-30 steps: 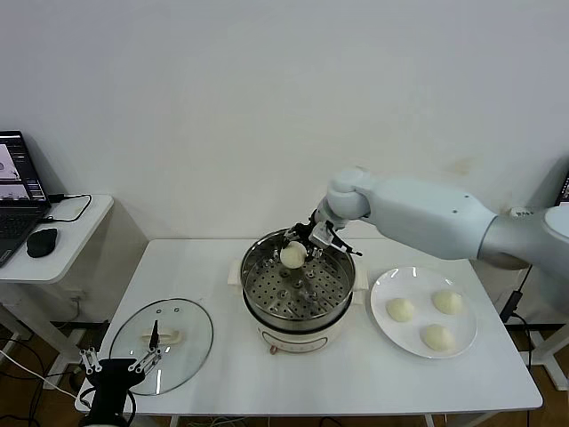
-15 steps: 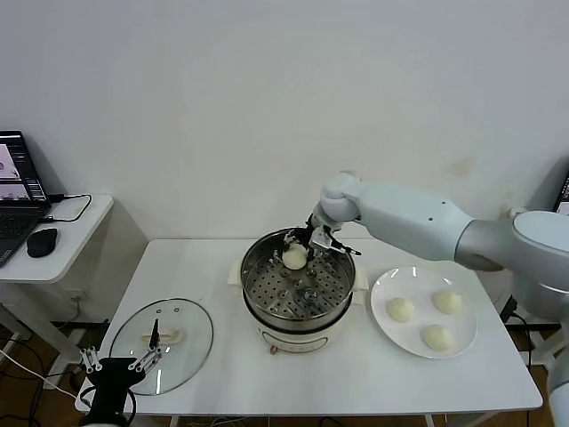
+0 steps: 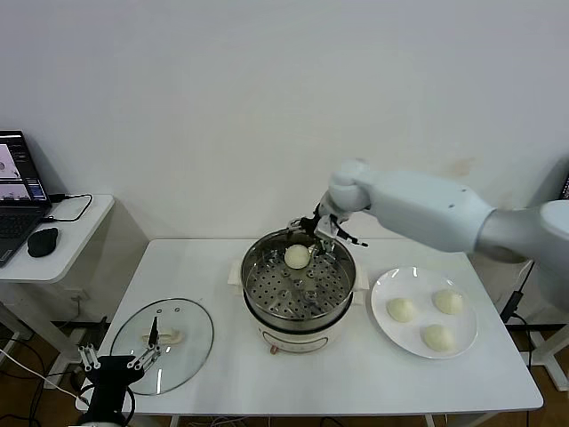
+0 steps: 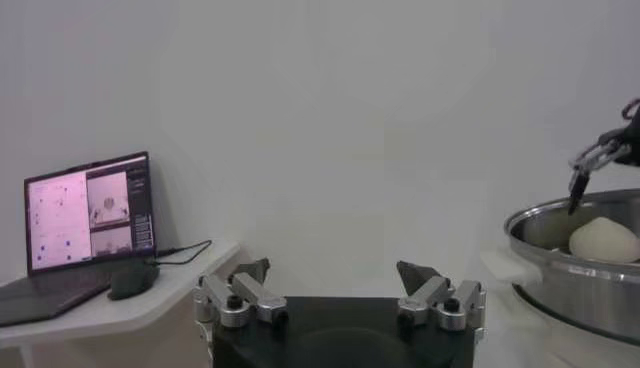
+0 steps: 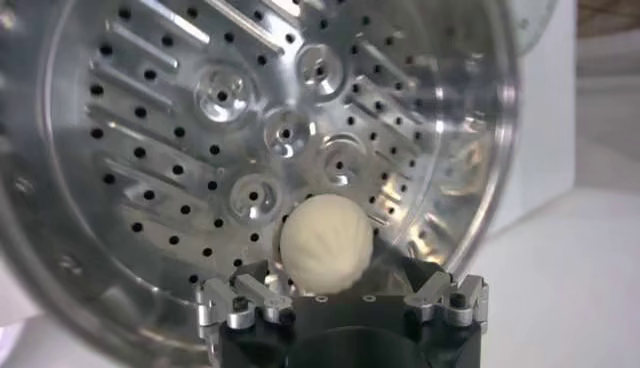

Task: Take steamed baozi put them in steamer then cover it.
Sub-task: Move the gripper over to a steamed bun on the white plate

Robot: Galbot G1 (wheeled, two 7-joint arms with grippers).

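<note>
At the far left a laptop (image 3: 16,189) and mouse (image 3: 41,241) sit on a side table (image 3: 84,233), apart from the work. Low at the front-left corner of the white table (image 3: 222,374) the left gripper (image 3: 118,365) is parked, its fingers spread wide and empty, just beside the cover (image 3: 162,345), a flat disc of clear glass with a metal rim and a cream oblong handle, lying on the table and not yet needed. In the middle stands the steamer (image 3: 298,289), a round polished steel pot on a cream base, its tray a bright plate dotted with holes and pressed rings. The change is here: a second ago the right gripper (image 3: 322,233) was clamped on a bun above the pot, and now its fingers have sprung wide and it has drawn up toward the back rim, holding nothing. The released bun (image 3: 297,256), pale, matte and finely pleated, rests on the tray near the back wall, so the first of four is delivered. To the right, a flat white plate (image 3: 425,313) carries the other three buns (image 3: 400,310), smooth soft cream domes lying apart from one another. By my reading three more trips remain before the cover goes on.
</note>
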